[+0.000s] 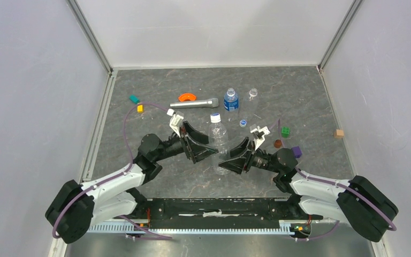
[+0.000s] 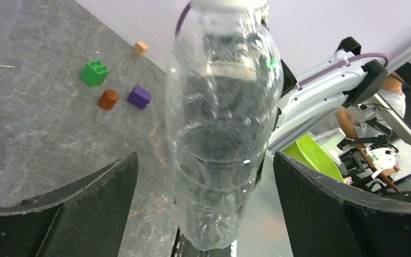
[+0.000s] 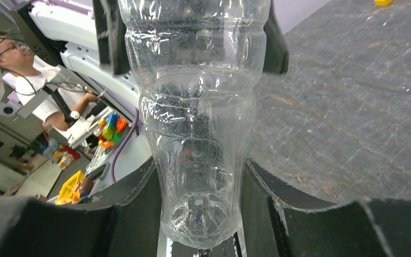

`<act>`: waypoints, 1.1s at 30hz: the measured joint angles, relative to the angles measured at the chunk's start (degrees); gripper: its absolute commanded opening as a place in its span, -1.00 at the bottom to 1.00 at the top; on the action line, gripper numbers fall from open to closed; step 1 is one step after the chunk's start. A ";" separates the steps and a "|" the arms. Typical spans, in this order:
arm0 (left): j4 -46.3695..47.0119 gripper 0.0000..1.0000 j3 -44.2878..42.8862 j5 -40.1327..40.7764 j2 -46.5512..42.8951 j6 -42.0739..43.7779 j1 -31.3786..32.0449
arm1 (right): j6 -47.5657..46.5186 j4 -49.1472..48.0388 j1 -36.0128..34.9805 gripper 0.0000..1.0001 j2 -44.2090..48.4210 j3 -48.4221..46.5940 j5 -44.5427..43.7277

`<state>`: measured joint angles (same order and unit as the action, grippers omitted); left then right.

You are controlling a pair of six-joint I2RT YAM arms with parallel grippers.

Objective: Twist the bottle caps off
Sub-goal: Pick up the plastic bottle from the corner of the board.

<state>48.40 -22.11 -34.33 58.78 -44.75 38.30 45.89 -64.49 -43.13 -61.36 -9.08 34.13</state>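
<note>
**Pale Grey Cell Around a Dark Stone-Look Desk**

A dark grey, marbled stone-look desk (image 1: 310,96) fills the enclosure. Plain pale grey wall panels (image 1: 214,27) close it at the back and on both sides, joined by slanting silver metal corner posts (image 1: 89,35). Light is even and soft, shadows faint. Past the near edge, the wrist views show a cluttered workroom with a lime-green plastic container (image 2: 313,155).

Layout, seen from above. My left gripper (image 1: 208,145) stands at 9 o'clock of the middle bottle (image 1: 219,136), and my right gripper (image 1: 231,156) at 4 o'clock, around its base. A loose cap (image 1: 243,123) lies at 2 o'clock, a second bottle (image 1: 230,99) at 12 and a microphone (image 1: 195,103) at 11.
</note>
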 measured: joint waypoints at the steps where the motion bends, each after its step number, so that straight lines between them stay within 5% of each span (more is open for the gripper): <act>1: 0.68 1.00 0.39 1.01 0.26 -0.13 1.14 | 0.33 -0.63 -0.07 -0.18 -0.09 0.00 -0.81; 12: 11.19 1.00 1.90 11.82 3.13 -1.07 6.86 | 2.36 -5.44 -2.25 -0.18 -3.10 0.26 -4.94; 22: 13.07 1.00 1.81 13.16 7.28 -1.95 7.82 | 3.39 -8.22 -2.62 -0.17 -5.20 0.55 -5.29; 33: 13.88 -0.03 0.04 11.50 10.43 -3.67 8.55 | 3.43 -8.50 -2.62 -0.16 -5.99 0.55 -5.57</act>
<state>62.28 -22.06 -22.83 69.21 -48.42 46.85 49.32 -72.99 -45.76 -67.35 -8.54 28.56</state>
